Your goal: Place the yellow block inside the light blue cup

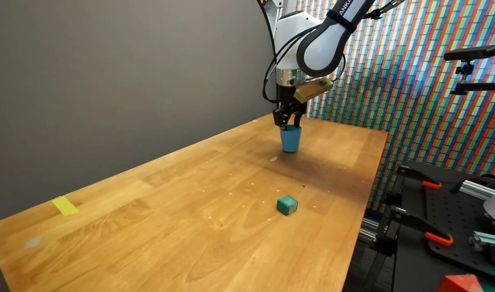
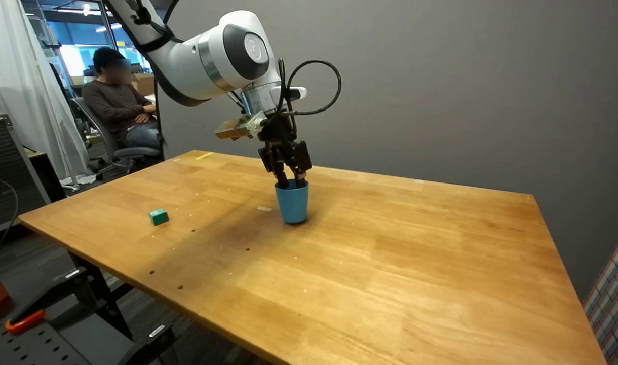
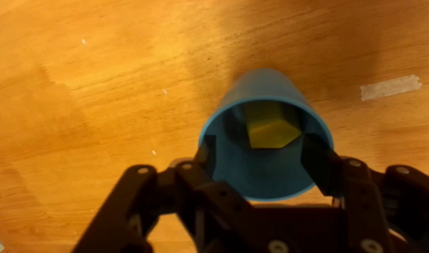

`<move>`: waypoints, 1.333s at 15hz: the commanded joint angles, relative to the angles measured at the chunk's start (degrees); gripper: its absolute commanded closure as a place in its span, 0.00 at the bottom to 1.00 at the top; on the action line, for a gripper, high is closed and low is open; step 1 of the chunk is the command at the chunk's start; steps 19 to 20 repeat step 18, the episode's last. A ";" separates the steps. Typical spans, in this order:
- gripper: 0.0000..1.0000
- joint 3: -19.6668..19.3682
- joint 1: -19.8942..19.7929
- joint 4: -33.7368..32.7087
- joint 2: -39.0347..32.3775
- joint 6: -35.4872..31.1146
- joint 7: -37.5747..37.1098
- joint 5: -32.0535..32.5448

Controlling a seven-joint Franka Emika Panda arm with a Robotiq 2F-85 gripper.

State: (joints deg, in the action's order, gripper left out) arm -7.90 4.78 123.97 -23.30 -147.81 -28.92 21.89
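In both exterior views, a plain grey wall (image 2: 440, 101). Along it, a broad wooden surface (image 1: 170, 243). Above that, a white-and-black robot arm (image 2: 197, 66). At the arm's lower end, pointing down, a black gripper (image 2: 291, 184), spread wide, with both fingertips (image 3: 316, 161) inside the rim of the light blue cup (image 2: 293, 207), upright on the surface. Contact with the cup's side: impossible to tell. Within the cup, in the wrist view, the yellow block (image 3: 271, 130), narrower than the gap between the fingertips. Well apart from the cup, a green cube (image 1: 287, 205). By the wall, a yellow tape piece (image 1: 65, 206). Near the cup, a pale tape strip (image 3: 391, 87).
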 commanded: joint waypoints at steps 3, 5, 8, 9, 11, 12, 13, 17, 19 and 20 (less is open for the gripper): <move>0.02 -0.10 -0.19 3.77 9.21 -1.67 4.76 -2.51; 0.00 0.41 -0.83 5.36 14.32 -1.21 6.96 -2.96; 0.00 1.94 -1.89 7.39 22.94 1.85 11.52 -5.05; 0.00 2.98 -2.37 8.17 25.96 3.76 15.15 -7.96; 0.00 4.03 -2.61 8.36 30.69 10.52 21.10 -13.35; 0.00 4.29 -2.48 8.20 32.43 15.05 24.70 -16.45; 0.00 4.25 -2.25 7.49 33.41 20.00 28.83 -19.41; 0.00 5.23 -2.98 6.45 32.45 20.13 27.09 -18.72; 0.00 5.28 -3.04 6.46 32.10 20.06 27.07 -18.70; 0.00 5.28 -3.04 6.46 32.10 20.06 27.07 -18.70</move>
